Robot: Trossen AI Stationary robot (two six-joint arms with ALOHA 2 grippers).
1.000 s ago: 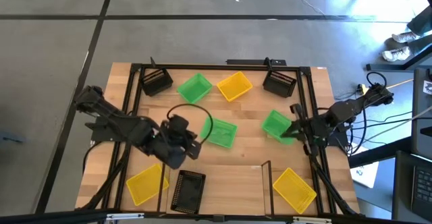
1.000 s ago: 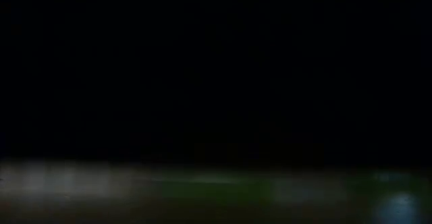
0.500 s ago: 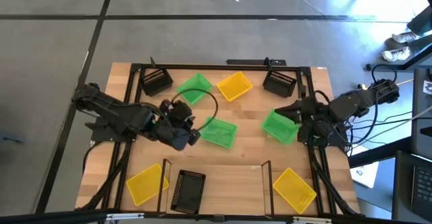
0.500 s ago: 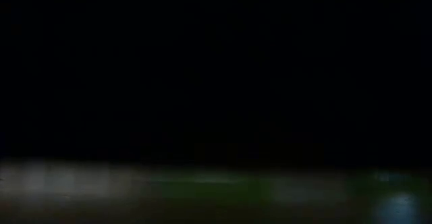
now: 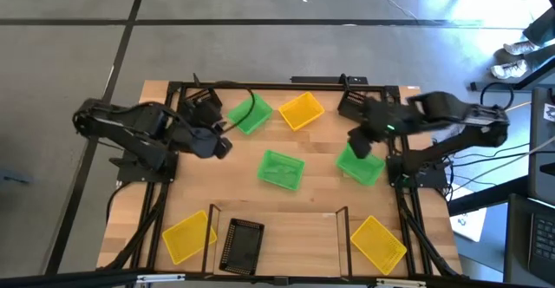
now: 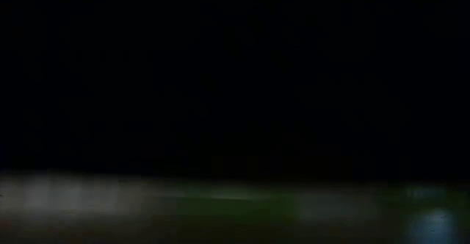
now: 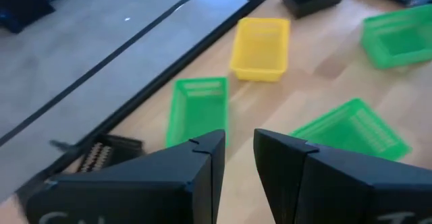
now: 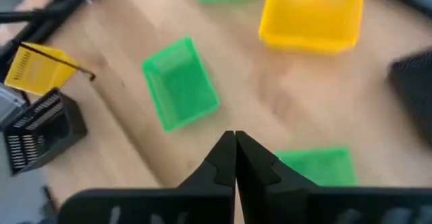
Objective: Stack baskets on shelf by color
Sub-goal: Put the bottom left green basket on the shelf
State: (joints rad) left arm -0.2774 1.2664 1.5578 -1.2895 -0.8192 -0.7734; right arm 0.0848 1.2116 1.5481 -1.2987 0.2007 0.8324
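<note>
Over the far left of the table I see my left gripper (image 5: pixel 223 147) has pulled back from the middle green basket (image 5: pixel 281 169), fingers slightly parted and empty. My right gripper (image 5: pixel 358 145), fingers pressed together, has swung toward the far side, above the right green basket (image 5: pixel 359 165).

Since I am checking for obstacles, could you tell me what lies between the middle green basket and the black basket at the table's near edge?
Only bare tabletop: the high view shows nothing between the middle green basket and the black basket.
</note>
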